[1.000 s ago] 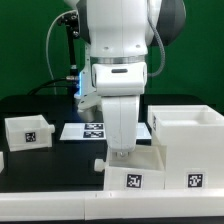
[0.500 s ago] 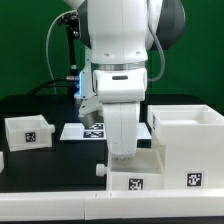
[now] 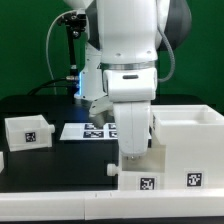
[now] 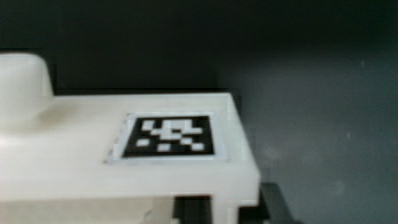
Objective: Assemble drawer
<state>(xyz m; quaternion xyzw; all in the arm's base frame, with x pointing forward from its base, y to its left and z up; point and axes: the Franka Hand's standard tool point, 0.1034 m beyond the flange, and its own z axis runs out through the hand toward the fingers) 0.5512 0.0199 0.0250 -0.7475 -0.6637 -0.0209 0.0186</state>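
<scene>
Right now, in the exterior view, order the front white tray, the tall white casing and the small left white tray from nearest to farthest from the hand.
1. The shallow white plastic tray in front: under the hand.
2. The tall white cubic casing: close, on the exterior view's right.
3. The small white box-shaped tray: far on the exterior view's left.

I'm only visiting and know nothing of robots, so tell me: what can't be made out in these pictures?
1. Gripper: exterior view, the arm's white hand covers its fingertips; open or shut unclear.
2. Marker board: exterior view, the arm hides part.
3. Casing: cut off by the exterior view's right edge.
</scene>
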